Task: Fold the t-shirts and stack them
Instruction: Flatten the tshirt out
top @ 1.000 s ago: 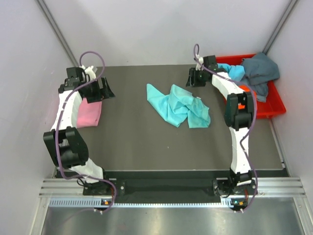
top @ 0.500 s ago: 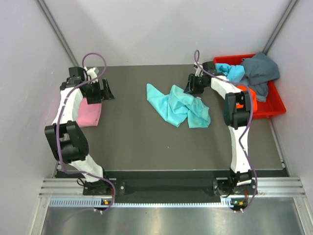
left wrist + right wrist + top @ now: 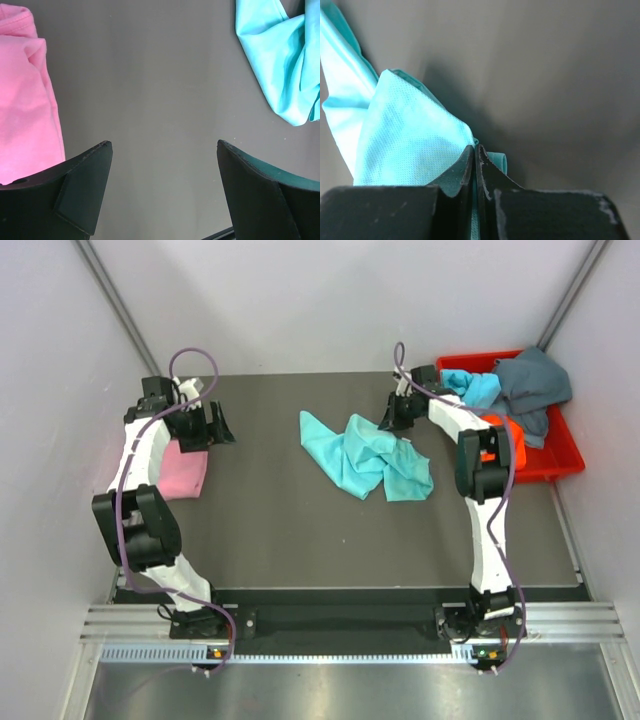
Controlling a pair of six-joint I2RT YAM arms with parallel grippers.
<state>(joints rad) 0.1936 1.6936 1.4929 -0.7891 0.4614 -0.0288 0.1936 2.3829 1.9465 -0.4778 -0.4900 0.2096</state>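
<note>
**While the left claw (image 3: 205, 426) hangs wide open, the right claw (image 3: 398, 418) is clenched on the crumpled, soft-cloth teal t-shirt (image 3: 365, 455)**

Because the teal t-shirt lies bunched in the middle of the dark grey worktop (image 3: 280, 530), it would need spreading before any fold. The right claw's grip at the heap's back edge looks meant for that. In the right wrist view its black fingers (image 3: 462, 167) are pressed together low over the worktop, with a thin fold of teal fabric caught between them.

The left claw, released and touching nothing, hangs over bare worktop just beside the flat, soft-cloth pink t-shirt (image 3: 183, 468) at the left edge. That shirt looks folded, probably set there as the base of the stack, clear of the working area. The teal t-shirt is well apart from this claw.

The red plastic bin (image 3: 555, 455) at the far right holds a light blue shirt (image 3: 478, 388) and a dark grey-blue shirt (image 3: 535, 385), heaped loosely over its rim and apparently waiting their turn. The task looks to be in its early part.
</note>
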